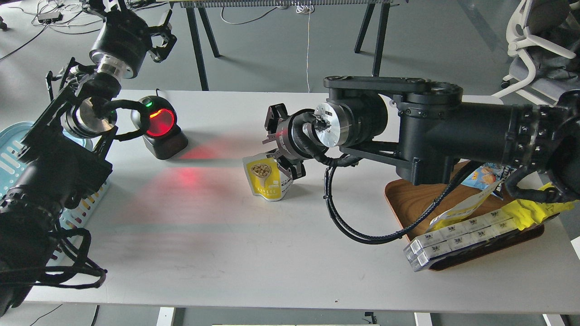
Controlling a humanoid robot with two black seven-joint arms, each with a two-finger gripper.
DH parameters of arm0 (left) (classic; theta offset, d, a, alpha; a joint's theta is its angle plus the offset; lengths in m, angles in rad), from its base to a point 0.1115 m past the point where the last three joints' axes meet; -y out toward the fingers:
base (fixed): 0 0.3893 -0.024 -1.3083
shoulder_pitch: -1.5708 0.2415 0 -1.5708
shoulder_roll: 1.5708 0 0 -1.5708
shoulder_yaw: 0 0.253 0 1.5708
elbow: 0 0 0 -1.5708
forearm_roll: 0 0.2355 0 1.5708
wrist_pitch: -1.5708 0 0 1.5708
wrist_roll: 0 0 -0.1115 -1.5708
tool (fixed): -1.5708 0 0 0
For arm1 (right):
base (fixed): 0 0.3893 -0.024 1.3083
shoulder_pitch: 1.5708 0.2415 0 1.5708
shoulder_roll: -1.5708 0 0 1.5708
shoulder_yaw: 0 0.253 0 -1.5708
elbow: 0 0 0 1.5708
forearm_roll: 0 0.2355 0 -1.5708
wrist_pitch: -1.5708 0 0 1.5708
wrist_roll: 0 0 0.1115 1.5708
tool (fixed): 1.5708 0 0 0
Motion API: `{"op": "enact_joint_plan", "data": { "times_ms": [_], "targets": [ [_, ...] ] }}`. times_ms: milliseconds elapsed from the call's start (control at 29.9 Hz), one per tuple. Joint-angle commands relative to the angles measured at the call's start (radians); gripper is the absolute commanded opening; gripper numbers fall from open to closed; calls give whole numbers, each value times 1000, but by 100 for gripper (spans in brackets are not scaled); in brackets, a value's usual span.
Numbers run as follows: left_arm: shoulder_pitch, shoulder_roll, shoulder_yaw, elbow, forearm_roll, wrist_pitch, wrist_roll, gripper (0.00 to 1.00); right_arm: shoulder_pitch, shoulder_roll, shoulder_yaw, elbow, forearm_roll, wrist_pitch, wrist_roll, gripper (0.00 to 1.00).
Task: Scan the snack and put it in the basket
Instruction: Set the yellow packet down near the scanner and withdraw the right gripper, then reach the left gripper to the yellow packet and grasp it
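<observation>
The snack (266, 179) is a small pouch with a yellow front and a picture of nuts, near the middle of the white table (226, 253). It leans a little, its bottom on the tabletop. My right gripper (284, 147) is open at its upper right edge and points left. The light blue basket (12, 151) stands at the table's left edge, mostly hidden behind my left arm. My left gripper (161, 40) is raised beyond the table's far left corner, empty, its fingers apart.
A black barcode scanner (159, 127) with a glowing red window stands at the back left and throws red light on the table. A brown wooden tray (410, 201) at the right holds white boxes (453, 237), a yellow packet (530, 209) and a blue packet (485, 175).
</observation>
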Motion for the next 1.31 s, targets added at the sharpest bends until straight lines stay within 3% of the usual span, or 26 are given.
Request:
{"op": "enact_joint_plan", "data": {
  "times_ms": [0, 268, 502, 737, 804, 938, 1038, 1138, 1272],
  "targets": [
    [1, 1, 0, 0, 0, 0, 0, 100, 8, -22, 8, 4, -3, 0, 1, 100],
    [-12, 28, 0, 0, 0, 0, 5, 100, 82, -166, 46, 64, -6, 0, 8, 100],
    [-35, 126, 1, -56, 9, -6, 18, 100, 74, -422, 184, 136, -18, 11, 9, 100],
    [-34, 456, 230, -403, 170, 0, 28, 100, -100, -669, 388, 44, -77, 270, 12, 100],
    [-26, 592, 284, -551, 244, 9, 28, 100, -195, -715, 472, -21, -77, 404, 24, 100],
    [-11, 862, 383, -797, 435, 9, 26, 100, -375, -724, 621, -205, -75, 640, 99, 100],
    [-9, 1019, 451, -969, 593, 12, 20, 100, -510, -705, 722, -342, -66, 796, 185, 100],
    [-9, 1073, 497, -1069, 814, 27, 21, 100, -635, -645, 813, -414, -60, 912, 250, 100],
    [-8, 1024, 584, -1158, 1206, 104, 23, 100, -772, -602, 959, -425, -48, 975, 258, 100]
  ]
}}
